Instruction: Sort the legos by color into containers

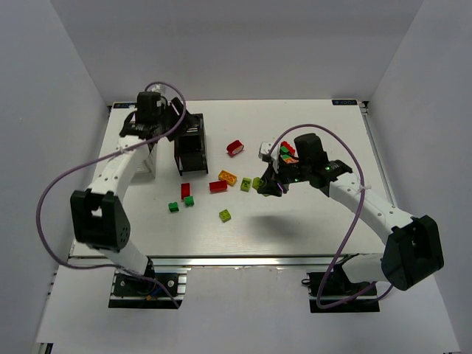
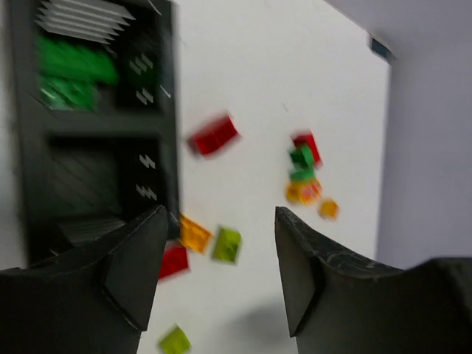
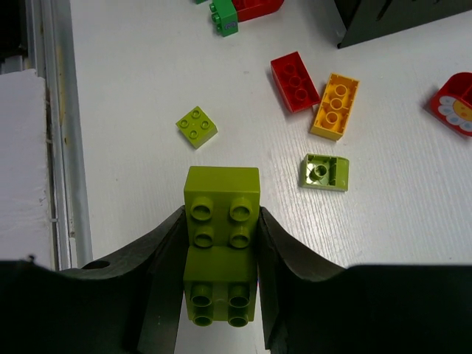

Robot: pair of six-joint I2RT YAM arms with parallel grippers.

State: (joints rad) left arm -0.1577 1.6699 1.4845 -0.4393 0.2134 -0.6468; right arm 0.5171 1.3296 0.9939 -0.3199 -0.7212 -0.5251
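Left tool (image 2: 219,215): jaws stand well apart with nothing between them. In the overhead view it hangs by the far end of the black bin (image 2: 96,124).
Right tool (image 3: 221,214): closed on the long yellow-green brick (image 3: 221,247) and raised above the counter (image 1: 310,221). The fingers press the brick's two long sides, studs facing the wrist camera. We judge this grip is chosen so the brick cannot swing.
Black bin: upright, left of centre on the counter. One compartment holds green bricks (image 2: 70,70). The other reads dark and we cannot tell its contents.
White bin (image 1: 146,164): just left of the black one, mostly hidden by the left arm. Contents not visible.
Loose legos: a red brick (image 3: 295,81) and an orange-yellow brick (image 3: 335,105) lie side by side, close or touching. A small yellow-green square (image 3: 197,127) and a sloped yellow-green piece (image 3: 324,172) lie apart nearer the right tool. Two small green bricks (image 1: 181,203) sit near the front left. A mixed cluster (image 1: 284,151) lies beside the right arm.
Progress: early to middle. Most bricks remain on the counter.
Next step, our judgement: carry the held brick across to a compartment kept for yellow-green.
Risk: the left arm occupies the space by the bins.
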